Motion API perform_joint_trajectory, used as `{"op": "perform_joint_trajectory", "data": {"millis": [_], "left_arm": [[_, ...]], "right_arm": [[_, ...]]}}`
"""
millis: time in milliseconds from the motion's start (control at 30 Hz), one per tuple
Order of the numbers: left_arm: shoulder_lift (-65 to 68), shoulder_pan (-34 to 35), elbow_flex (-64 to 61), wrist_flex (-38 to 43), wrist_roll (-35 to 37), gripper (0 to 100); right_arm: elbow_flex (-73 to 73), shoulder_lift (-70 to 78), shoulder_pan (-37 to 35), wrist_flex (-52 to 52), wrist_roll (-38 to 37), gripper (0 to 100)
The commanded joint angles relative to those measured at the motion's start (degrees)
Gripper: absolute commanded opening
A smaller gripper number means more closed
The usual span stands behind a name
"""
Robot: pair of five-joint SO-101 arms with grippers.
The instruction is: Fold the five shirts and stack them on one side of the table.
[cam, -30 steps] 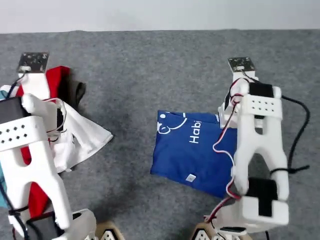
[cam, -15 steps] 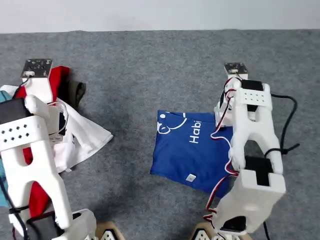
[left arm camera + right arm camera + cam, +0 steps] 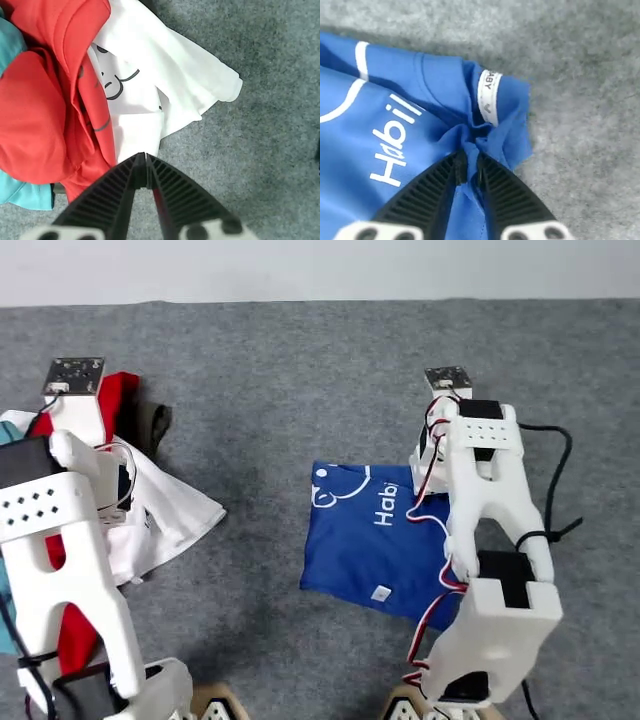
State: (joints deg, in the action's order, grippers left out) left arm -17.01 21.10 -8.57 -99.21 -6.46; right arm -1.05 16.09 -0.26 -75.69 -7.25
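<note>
Blue shirt (image 3: 355, 545) lay mid-table, apparently part-folded; right gripper (image 3: 468, 167) pinched its collar fabric; left gripper (image 3: 146, 172) pressed together, empty, over unfolded pile (image 3: 170, 510) beside left arm; stacking judged not yet begun.

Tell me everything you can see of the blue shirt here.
The blue shirt is soft cloth with white lettering, a white line drawing and a white neck label. It lies partly folded, roughly rectangular, on the grey table, right of centre. The right gripper is shut on a bunched pinch of fabric beside the label, and that arm overhangs the shirt's right side.
</note>
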Motion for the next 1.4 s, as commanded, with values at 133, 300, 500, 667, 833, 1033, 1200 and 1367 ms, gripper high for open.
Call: {"op": "perform_joint_trajectory", "data": {"millis": [133, 300, 500, 667, 833, 1033, 1200, 1367], "left_arm": [[-1.9, 0.4, 0.1, -0.4, 0.3, 0], [-1.9, 0.4, 0.1, -0.4, 0.3, 0], [-1.9, 0.4, 0.1, -0.4, 0.3, 0], [-1.9, 0.4, 0.1, -0.4, 0.3, 0], [-1.9, 0.4, 0.1, -0.4, 0.3, 0], [-1.9, 0.4, -1.3, -0.4, 0.2, 0], [-2.0, 0.4, -1.6, -0.4, 0.2, 0], [-2.5, 0.4, -1.5, -0.4, 0.2, 0]], "right_arm": [[4.6, -8.7, -0.7, 0.7, 0.3, 0.9], [10.7, -8.7, -0.7, 0.2, -2.2, 0.9], [15.5, -3.4, -0.4, 2.3, -2.6, 0.9], [21.2, 6.1, 1.9, 0.9, -3.3, 0.9], [27.4, 10.1, 4.4, -3.9, -3.3, 1.6], [35.5, 10.2, 4.3, -13.1, -1.5, 25.1], [44.0, 10.2, 2.0, -22.3, -0.9, 27.4], [45.1, 10.1, 0.0, -27.1, -0.5, 20.3]]}}
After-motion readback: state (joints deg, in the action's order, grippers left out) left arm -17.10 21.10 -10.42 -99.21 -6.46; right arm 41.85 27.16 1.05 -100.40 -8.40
